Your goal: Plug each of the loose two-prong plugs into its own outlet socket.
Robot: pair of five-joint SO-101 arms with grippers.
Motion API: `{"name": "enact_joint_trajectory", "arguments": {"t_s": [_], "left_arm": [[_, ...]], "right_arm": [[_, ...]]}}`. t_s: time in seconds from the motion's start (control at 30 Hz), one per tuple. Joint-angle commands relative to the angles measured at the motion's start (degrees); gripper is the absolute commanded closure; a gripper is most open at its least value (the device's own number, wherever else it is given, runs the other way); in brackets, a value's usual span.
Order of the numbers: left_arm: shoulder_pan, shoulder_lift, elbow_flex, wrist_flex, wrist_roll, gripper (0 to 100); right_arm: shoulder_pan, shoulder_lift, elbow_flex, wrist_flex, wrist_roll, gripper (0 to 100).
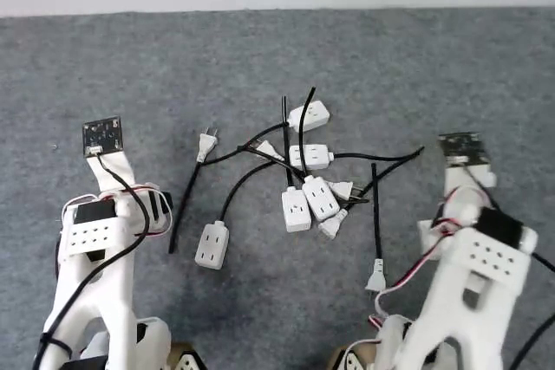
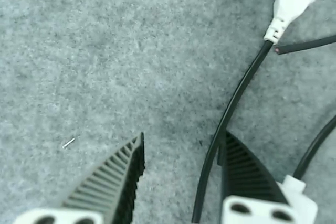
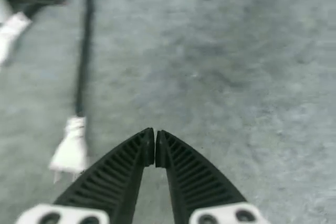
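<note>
High view: grey felt-textured table (image 1: 434,67); black cords (image 1: 251,171), boxy white sockets (image 1: 296,210) and plugs tangled at centre, lone socket (image 1: 212,244) at 7 o'clock. Left wrist view: left gripper (image 2: 184,137), ribbed wedge fingers spread, cord (image 2: 231,103) beside one, flat-pronged plug (image 2: 291,1) beyond. Right wrist view: right gripper (image 3: 155,145) tips pressed together, holding nothing; tapered plug (image 3: 68,150) just beside.

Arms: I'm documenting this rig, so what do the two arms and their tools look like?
Both the left arm and the right arm are white plastic, pierced with rows of round holes, with black and red wires running along them. The left tool and right tool have black, ribbed, triangular fingers tapering to points, on white mounts.
</note>
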Motion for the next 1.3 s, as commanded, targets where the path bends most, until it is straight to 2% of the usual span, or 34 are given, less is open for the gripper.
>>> {"name": "enact_joint_trajectory", "arguments": {"t_s": [0.0,0.2,0.37,0.47,0.6,0.7,0.97,1.27], "left_arm": [[0.44,0.00,-0.40,-0.97,-0.62,78],[0.44,-0.09,-0.40,-0.97,-0.62,78],[0.44,-0.09,-0.40,-0.88,-0.62,78],[0.44,-0.09,-0.40,-0.88,-0.62,78],[0.44,-0.09,-0.40,-0.88,-0.62,78],[0.44,-0.18,-0.40,-0.88,-0.62,78],[0.44,-0.53,-0.40,0.09,-0.62,78],[0.44,-0.44,-0.40,0.09,-0.62,78]], "right_arm": [[3.47,6.64,-1.58,-5.41,1.67,99.0],[2.42,14.29,-3.08,-2.68,1.67,99.0],[-3.56,11.21,-1.41,3.38,1.49,99.0],[-8.31,7.78,0.97,4.44,-1.76,97.9],[-14.46,4.79,5.63,1.27,-9.58,88.4],[-16.92,4.18,8.35,-2.24,-12.40,88.0],[-20.88,4.18,15.38,-10.07,-12.57,90.1],[-20.88,3.82,16.35,-10.42,-11.25,90.1]]}}
